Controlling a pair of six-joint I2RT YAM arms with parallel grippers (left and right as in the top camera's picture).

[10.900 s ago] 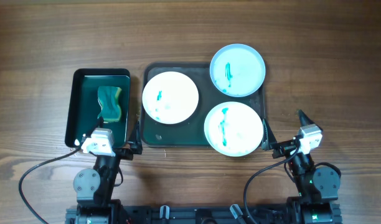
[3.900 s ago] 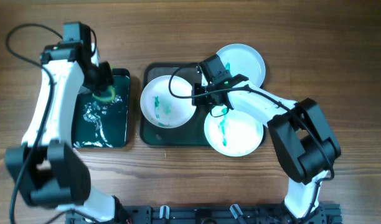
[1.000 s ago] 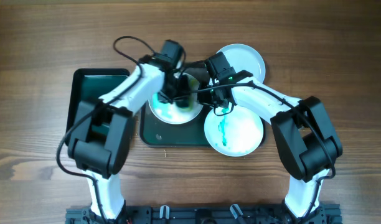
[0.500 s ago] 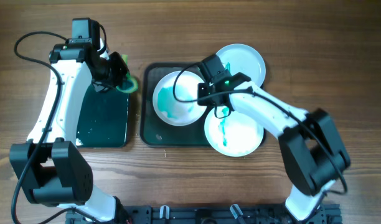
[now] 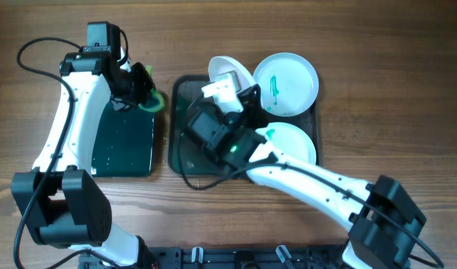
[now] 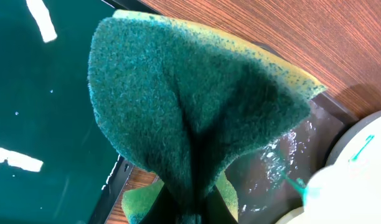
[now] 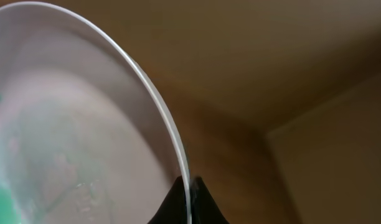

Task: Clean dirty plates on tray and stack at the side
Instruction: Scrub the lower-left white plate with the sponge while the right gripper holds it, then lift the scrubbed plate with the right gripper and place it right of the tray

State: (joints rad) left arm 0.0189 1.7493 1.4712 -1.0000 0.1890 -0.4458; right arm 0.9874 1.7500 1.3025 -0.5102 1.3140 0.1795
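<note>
Three plates (image 5: 287, 84) overhead; right wrist, one plate (image 7: 66, 124).

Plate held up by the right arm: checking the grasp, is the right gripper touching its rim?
Touching. The right wrist view shows the right gripper pinching the plate at its white rim from both sides, no gap.

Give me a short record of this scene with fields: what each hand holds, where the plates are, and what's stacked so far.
left hand: shut on the sponge, at the right edge of the black tray
right hand: shut on the rim of the held plate, tilted above the grey tray
on grey tray: rear plate and front plate, both teal-streaked
stacked at side: none seen
</note>
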